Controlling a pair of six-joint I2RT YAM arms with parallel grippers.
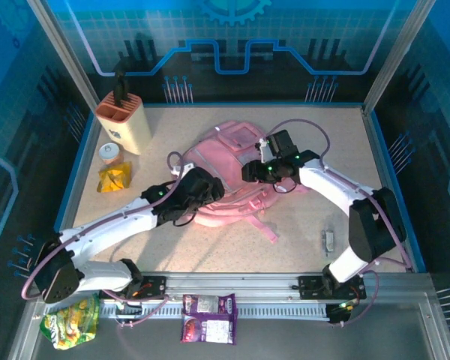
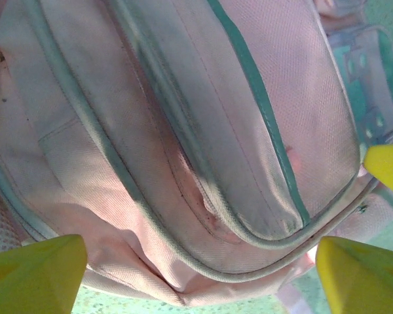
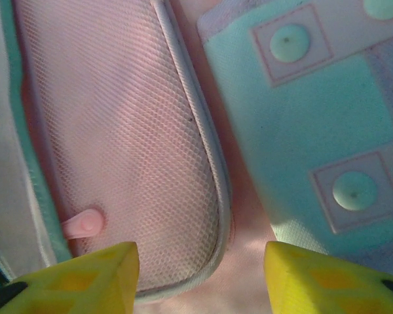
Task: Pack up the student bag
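Observation:
The student bag [image 1: 232, 161], a large soft pink backpack, lies flat in the middle of the table. My left gripper [image 1: 204, 189] hovers over its near left part. In the left wrist view this gripper [image 2: 200, 278] stands wide open above the bag's front pockets [image 2: 183, 131] and grey zip piping, with nothing between the yellow fingertips [image 2: 39, 275]. My right gripper [image 1: 259, 171] is over the bag's right side. In the right wrist view it [image 3: 200, 278] is open above a pink mesh pocket [image 3: 118, 131], beside a pale panel [image 3: 314, 118] with round studs. A pink zip pull [image 3: 84, 224] lies by its left finger.
A peach holder [image 1: 124, 120] with a dark tool stands at the back left, with a small cup [image 1: 110, 152] and a yellow packet [image 1: 114, 178] in front of it. A small grey item [image 1: 328, 240] lies at the right. Purple [image 1: 208, 317] and green [image 1: 71, 321] packets rest by the near rail.

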